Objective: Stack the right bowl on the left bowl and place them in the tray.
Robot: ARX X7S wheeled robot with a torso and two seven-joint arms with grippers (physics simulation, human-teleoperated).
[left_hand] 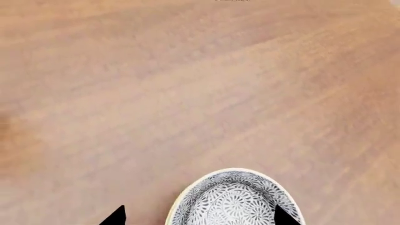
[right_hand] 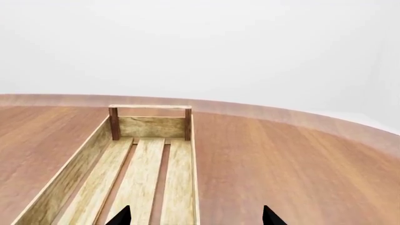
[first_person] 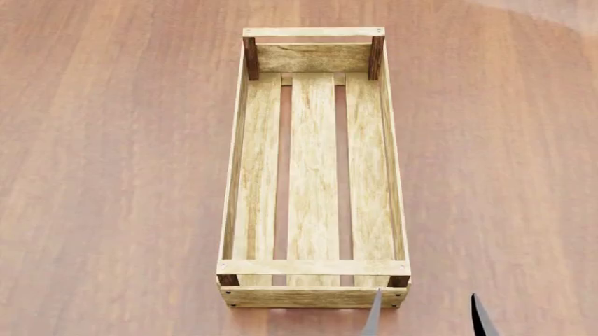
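**A:** What are you working on top of?

**B:** You have a warm reddish-brown wood table [first_person: 112, 175] with long grain streaks, filling the head view edge to edge. From your right wrist camera its far edge curves round, and behind it there is only a plain pale wall [right_hand: 200, 42].

**A:** Where's the tray?

**B:** The tray [first_person: 234, 175] lies lengthwise in the middle of the head view, its long axis running from 6 to 12 o'clock. It is light wood, with three floor slats, low sides and dark posts at the corners. Table grain shows through the gaps between the slats.

**A:** And the tools?

**B:** Your right tool [first_person: 428, 315] peeks in at about 5 o'clock in the head view, two dark fingertips set well apart, so it's spread and gripping nothing. One tip sits just by the tray's near right corner. Your left tool [left_hand: 200, 216] shows only in its own wrist camera, tips likewise wide apart.

**A:** Any bowl?

**B:** One bowl [left_hand: 234, 201], grey-and-white floral pattern inside, resting on the table. It seems to sit between the left tips, nearer one of them, though the picture cuts it off and I can't tell whether they touch.
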